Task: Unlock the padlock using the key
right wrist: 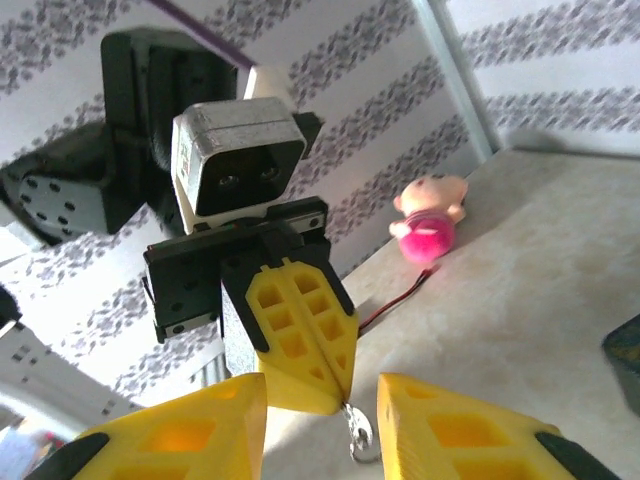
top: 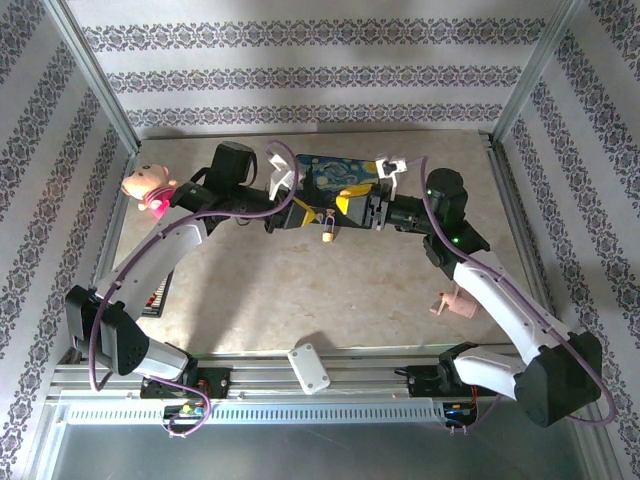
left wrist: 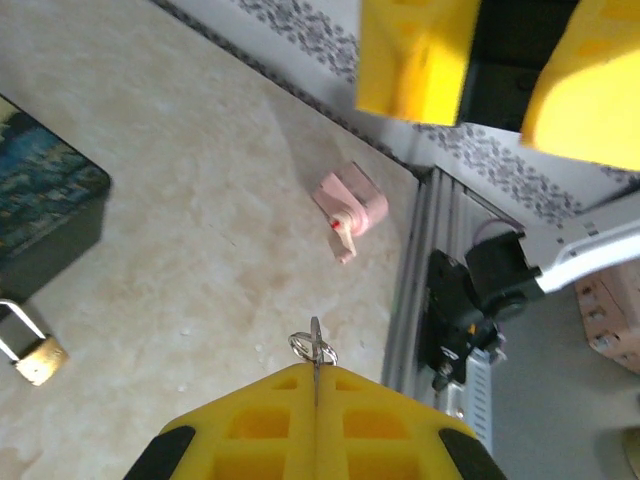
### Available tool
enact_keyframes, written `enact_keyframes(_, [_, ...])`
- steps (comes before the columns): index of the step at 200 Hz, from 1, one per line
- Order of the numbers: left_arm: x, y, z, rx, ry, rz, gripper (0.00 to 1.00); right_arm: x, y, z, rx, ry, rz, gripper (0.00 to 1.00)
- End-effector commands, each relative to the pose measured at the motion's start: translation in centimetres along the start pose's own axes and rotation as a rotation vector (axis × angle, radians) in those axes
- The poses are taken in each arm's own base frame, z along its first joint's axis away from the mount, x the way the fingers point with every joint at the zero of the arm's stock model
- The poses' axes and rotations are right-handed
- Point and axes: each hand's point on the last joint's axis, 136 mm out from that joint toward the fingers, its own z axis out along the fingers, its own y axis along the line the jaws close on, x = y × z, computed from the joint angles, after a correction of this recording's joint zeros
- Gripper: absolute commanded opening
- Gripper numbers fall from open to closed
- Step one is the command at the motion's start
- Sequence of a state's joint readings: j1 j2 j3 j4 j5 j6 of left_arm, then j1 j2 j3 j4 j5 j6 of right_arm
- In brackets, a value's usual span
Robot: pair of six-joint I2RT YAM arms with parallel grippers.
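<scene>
- The left pincer (left wrist: 316, 385) is pressed shut on the key (left wrist: 315, 348), whose ring shows at its tips.
- The right pincer (left wrist: 500, 70) is partly open and holds nothing, one finger on either side of the key.
- The padlock (left wrist: 36, 352) lies on the worktop (left wrist: 200, 200) just beside the dark blue tin (left wrist: 45, 190), near the middle of the far edge. Neither pincer touches it.
- Progress, as I judge it: the key is in hand. Steadying the padlock, inserting the key and turning it are all left.

tabletop (top: 300, 300) near half open | tin (top: 340, 172) blocks far-ctr | pink toy (top: 150, 187) far-L | pink block (top: 455, 301) R edge
</scene>
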State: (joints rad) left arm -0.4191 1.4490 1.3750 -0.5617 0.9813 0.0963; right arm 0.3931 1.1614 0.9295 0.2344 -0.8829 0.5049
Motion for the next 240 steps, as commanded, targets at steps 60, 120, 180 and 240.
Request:
enact_keyframes(60, [0.1,-4.1,-0.9,0.144,0.006,0.115,0.00,2.6,3.6,2.1,-0.223,0.183,-0.012,0.30])
enact_keyframes(120, [0.3,-5.0,-1.3,0.169,-0.005,0.142,0.00,2.9,2.1,2.1,-0.184,0.194,0.014,0.30])
enact_keyframes(180, [0.2,-4.7,-1.1,0.164,-0.006,0.138,0.00,3.4,2.4,2.1,-0.215,0.218,0.033,0.26])
enact_keyframes(240, [0.0,-4.6,-1.1,0.161,-0.014,0.141,0.00,3.9,2.4,2.2,-0.223,0.235,0.052,0.25])
